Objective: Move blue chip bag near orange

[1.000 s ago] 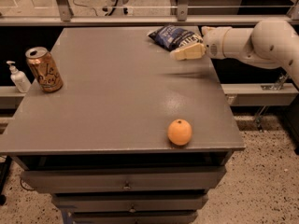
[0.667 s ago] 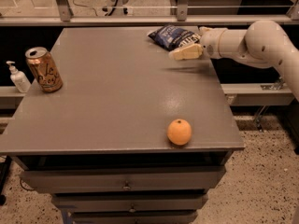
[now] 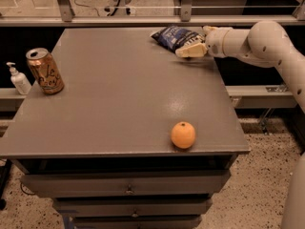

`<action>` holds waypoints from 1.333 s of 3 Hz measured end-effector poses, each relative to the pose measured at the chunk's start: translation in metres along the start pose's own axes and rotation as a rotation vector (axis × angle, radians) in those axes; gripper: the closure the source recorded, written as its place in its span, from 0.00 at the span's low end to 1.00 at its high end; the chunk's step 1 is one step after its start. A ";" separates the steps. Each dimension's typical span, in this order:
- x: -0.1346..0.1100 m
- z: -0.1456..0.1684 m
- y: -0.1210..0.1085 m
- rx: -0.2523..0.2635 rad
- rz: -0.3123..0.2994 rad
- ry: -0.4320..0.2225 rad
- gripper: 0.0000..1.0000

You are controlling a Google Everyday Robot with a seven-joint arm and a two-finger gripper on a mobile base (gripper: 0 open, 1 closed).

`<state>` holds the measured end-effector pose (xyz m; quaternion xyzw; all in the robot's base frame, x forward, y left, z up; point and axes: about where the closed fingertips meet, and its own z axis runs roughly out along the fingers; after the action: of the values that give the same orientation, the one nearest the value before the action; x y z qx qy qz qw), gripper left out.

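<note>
**Claw at the bag, far corner of the counter**

In the camera view we see the blue chip bag (image 3: 172,36) lying flat at the far right corner of the grey counter (image 3: 119,104), close to its back edge. The claw (image 3: 194,46) reaches in from the right on its pale arm (image 3: 259,42) and sits low against the bag's right end, touching it. The claw is not clenched on the bag: it is still wide open and starting to close. The orange (image 3: 183,135) rests near the front edge of the counter, right of centre, well apart from the bag. A gold-orange drink can (image 3: 45,71) stands upright by the left edge. Just beyond that edge stands a small white pump bottle (image 3: 19,79). Drawers (image 3: 128,187) run below the counter's front.
</note>
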<state>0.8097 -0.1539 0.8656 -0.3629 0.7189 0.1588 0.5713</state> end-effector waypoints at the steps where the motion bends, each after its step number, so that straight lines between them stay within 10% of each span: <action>1: 0.002 -0.004 -0.003 0.004 -0.017 -0.001 0.38; 4: -0.007 -0.040 0.015 -0.007 -0.033 -0.022 1.00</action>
<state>0.7720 -0.1667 0.8816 -0.3752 0.7059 0.1558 0.5802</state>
